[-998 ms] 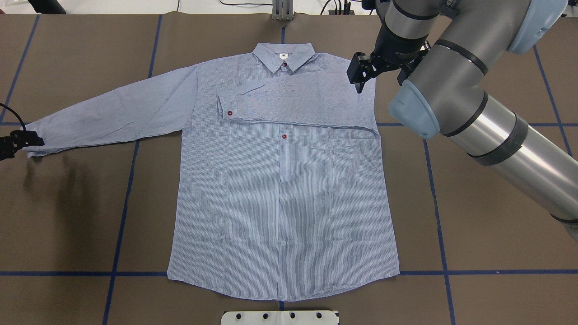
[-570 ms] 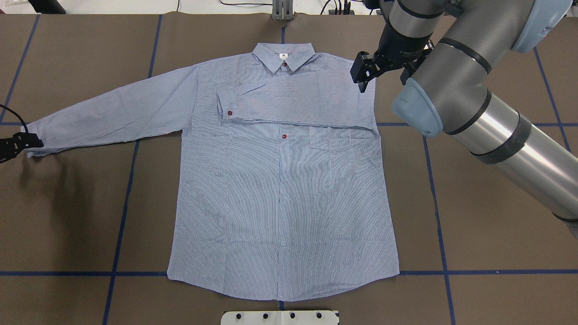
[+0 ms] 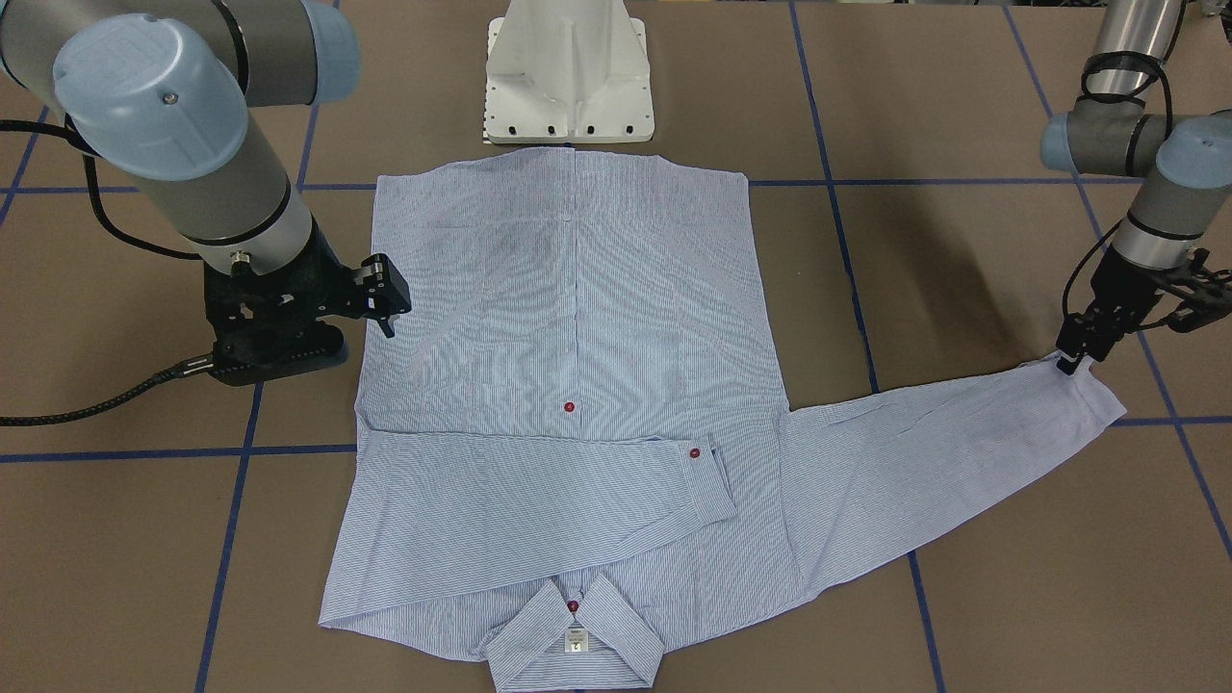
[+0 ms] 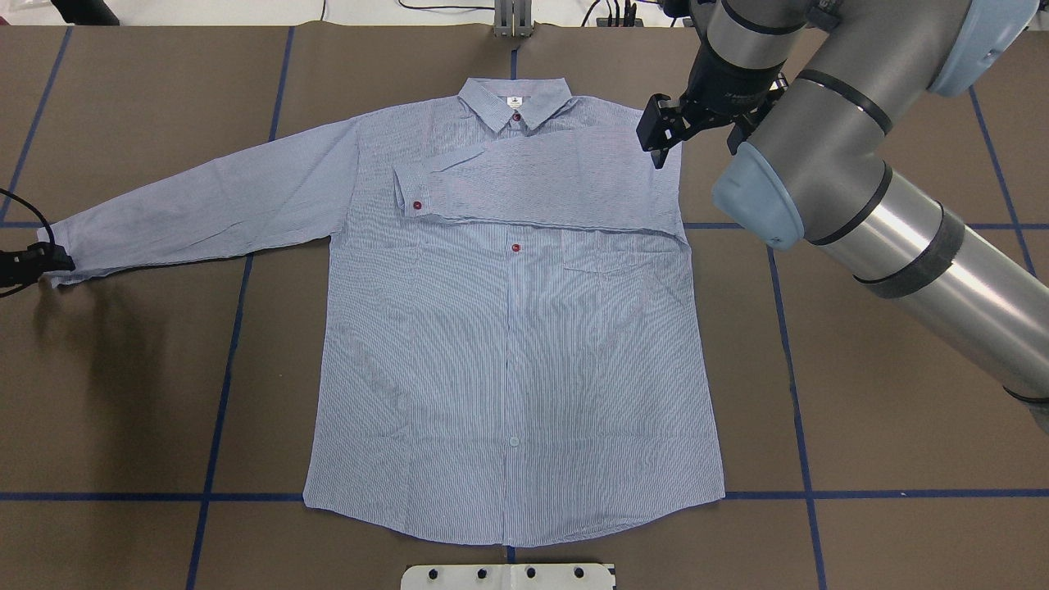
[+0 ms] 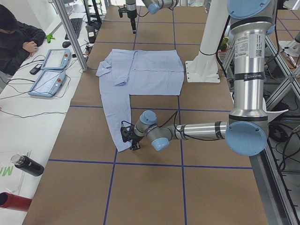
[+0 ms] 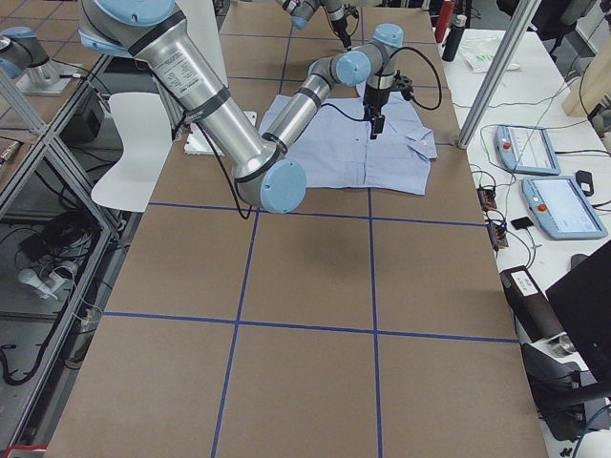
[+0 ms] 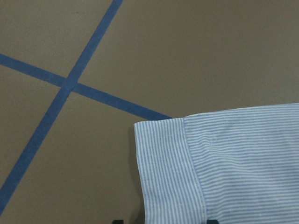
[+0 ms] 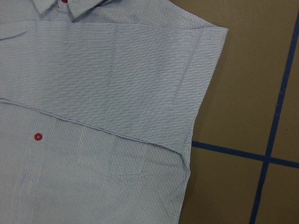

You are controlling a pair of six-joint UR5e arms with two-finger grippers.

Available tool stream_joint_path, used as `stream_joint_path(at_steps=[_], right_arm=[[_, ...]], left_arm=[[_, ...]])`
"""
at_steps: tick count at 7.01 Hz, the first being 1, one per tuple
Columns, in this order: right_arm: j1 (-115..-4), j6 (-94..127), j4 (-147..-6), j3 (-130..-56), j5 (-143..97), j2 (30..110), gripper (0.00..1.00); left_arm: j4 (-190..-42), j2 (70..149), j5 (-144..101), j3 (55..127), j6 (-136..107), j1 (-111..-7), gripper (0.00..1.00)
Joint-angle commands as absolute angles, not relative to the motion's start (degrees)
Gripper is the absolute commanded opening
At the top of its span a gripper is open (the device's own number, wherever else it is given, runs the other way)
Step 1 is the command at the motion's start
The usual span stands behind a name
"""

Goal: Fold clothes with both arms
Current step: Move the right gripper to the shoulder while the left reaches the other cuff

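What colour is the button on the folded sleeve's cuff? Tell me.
The cuff button is dark red, clearest in the overhead view.

A brown counter [image 4: 123, 393] marked into large squares by blue tape lines [image 4: 123, 496]; a striped shirt [image 4: 508, 360] lies flat on it, front up, collar away from the robot; one sleeve [image 4: 541, 184] folded across the chest, the other sleeve [image 4: 205, 209] stretched out sideways; a white pedestal base [image 3: 568, 72] stands just beside the hem.
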State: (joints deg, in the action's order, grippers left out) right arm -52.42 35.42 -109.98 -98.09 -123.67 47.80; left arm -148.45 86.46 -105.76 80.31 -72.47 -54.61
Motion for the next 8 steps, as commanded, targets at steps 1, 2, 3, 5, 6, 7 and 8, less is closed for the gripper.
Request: stream_joint_path(at_steps=[1,2,3,5,6,7,8], right_arm=[[-52.38,35.42,-109.95,-98.09,-123.66,47.90,1.00],[-52.38,35.42,-109.95,-98.09,-123.66,48.16,1.00],[-52.38,35.42,-109.69,-98.00,-123.49,48.77,1.00],[-52.47,35.33,-109.69,-98.00,-123.49,49.22,1.00],[-52.56,34.98,-109.51,-98.17,-123.31,49.31,1.00],[-53.08,34.89,-109.25,-98.26,-123.22,49.48,1.00],[-53.69,34.81,-109.25,-98.26,-123.31,49.92,1.00]], left_arm=[[-148.45,86.57,-105.73,80.42,-72.42,-54.67,0.19],[-148.45,86.66,-105.82,80.68,-72.42,-54.58,0.05],[-148.45,86.57,-105.99,81.12,-72.42,-54.67,0.00],[-148.27,86.31,-106.70,84.61,-72.42,-54.93,0.00],[-148.18,86.31,-108.70,86.90,-72.42,-55.02,0.00],[-147.84,86.57,-110.37,88.75,-72.42,-55.63,0.00],[-145.92,87.27,-110.48,91.12,-72.42,-56.59,0.00]])
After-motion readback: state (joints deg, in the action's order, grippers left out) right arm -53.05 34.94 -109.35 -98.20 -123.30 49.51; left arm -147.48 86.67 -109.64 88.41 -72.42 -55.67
